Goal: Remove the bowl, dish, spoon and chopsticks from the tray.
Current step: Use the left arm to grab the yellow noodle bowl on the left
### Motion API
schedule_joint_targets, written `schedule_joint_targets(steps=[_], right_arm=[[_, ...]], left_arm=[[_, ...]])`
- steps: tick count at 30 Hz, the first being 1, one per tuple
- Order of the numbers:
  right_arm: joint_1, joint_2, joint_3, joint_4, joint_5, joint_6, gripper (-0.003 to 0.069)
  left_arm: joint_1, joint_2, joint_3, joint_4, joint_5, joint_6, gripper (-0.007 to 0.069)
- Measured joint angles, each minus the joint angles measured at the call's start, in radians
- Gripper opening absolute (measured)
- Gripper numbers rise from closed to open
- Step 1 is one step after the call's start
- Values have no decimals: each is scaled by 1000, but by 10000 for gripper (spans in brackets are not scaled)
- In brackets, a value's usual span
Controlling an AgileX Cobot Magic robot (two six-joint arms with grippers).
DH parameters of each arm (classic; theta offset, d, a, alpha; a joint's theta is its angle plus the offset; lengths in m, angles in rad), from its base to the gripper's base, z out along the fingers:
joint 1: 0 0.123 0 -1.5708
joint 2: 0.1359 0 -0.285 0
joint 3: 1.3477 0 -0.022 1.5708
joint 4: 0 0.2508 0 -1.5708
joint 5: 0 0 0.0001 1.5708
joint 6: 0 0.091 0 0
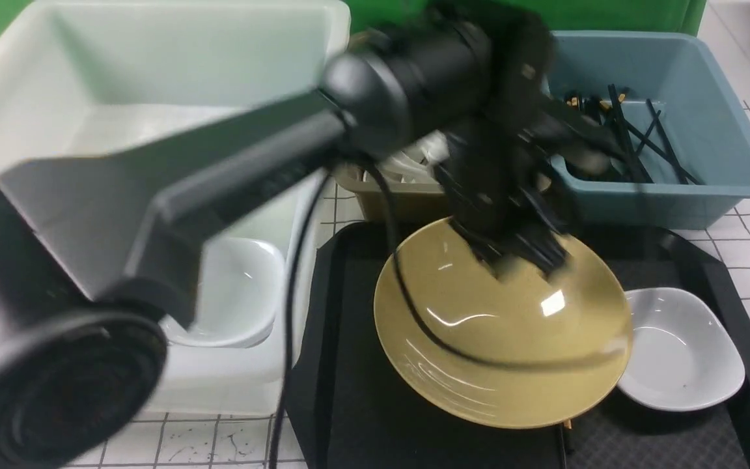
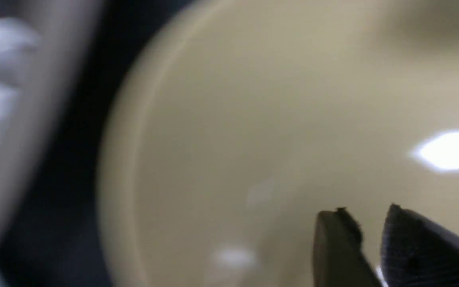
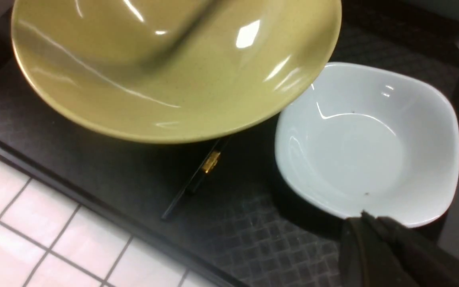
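The mustard-yellow bowl (image 1: pixel 499 339) is tilted, and its near rim hangs above the black tray (image 1: pixel 342 339). My left gripper (image 1: pixel 521 257) is partly open near the bowl's far rim. In the blurred left wrist view its fingers (image 2: pixel 367 211) stand close together over the bowl's inside (image 2: pixel 253 139). The white dish (image 1: pixel 678 348) sits on the tray at the right, partly under the bowl's edge (image 3: pixel 173 79). The chopsticks (image 3: pixel 197 179) lie on the tray beneath the bowl. My right gripper (image 3: pixel 367 217) is shut and empty, just at the dish's (image 3: pixel 369 139) rim. No spoon shows on the tray.
A large white tub (image 1: pixel 153 98) at the left holds a white dish (image 1: pixel 238 293). A blue tub (image 1: pixel 674 130) at the back right holds black chopsticks. An olive tub (image 1: pixel 388 202) with white pieces stands behind the tray. My left arm blocks much of the front view.
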Motion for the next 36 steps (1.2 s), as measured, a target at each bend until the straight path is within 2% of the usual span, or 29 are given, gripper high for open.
schedule_joint_targets(steps=[2, 5, 8, 11, 12, 14, 15, 16, 18, 19, 21, 23, 24, 25, 29, 33, 36], right_arm=[[0, 0, 0, 0, 0, 0, 48], [0, 0, 0, 0, 0, 0, 48], [0, 0, 1, 0, 0, 0, 48], [0, 0, 1, 0, 0, 0, 48], [0, 0, 1, 0, 0, 0, 48], [0, 0, 1, 0, 0, 0, 48], [0, 0, 2, 0, -2, 0, 48], [0, 0, 2, 0, -3, 0, 48], [0, 0, 3, 0, -3, 0, 48], [0, 1, 3, 0, -3, 0, 48], [0, 1, 3, 0, -3, 0, 48], [0, 1, 3, 0, -4, 0, 48], [0, 1, 3, 0, -4, 0, 48], [0, 1, 3, 0, -8, 0, 48], [0, 1, 3, 0, -9, 0, 48], [0, 1, 3, 4, -10, 0, 48], [0, 2, 5, 7, -11, 0, 48]], left_arm=[[31, -1, 0, 63, 0, -53, 301], [68, 10, 0, 86, 2, -85, 459], [82, 32, 0, 81, 2, -89, 533], [85, 58, 0, 65, 2, -77, 545], [85, 72, 0, 52, 2, -69, 538], [85, 113, 0, 24, 2, -11, 471], [85, 127, 0, 20, 1, 22, 419], [85, 140, 0, 22, 1, 55, 337], [85, 141, -1, 12, 0, 62, 280], [92, 116, -2, -6, 6, 66, 204], [92, 97, -2, -8, 12, 65, 169], [97, 56, -2, -7, 12, 66, 98], [97, 56, -2, -7, 12, 67, 98], [110, 13, -2, -8, 12, 79, 35], [159, -63, 2, -65, 3, 99, 10], [281, -234, 7, -242, 14, 134, 6], [373, -341, 13, -277, 10, 125, 5]])
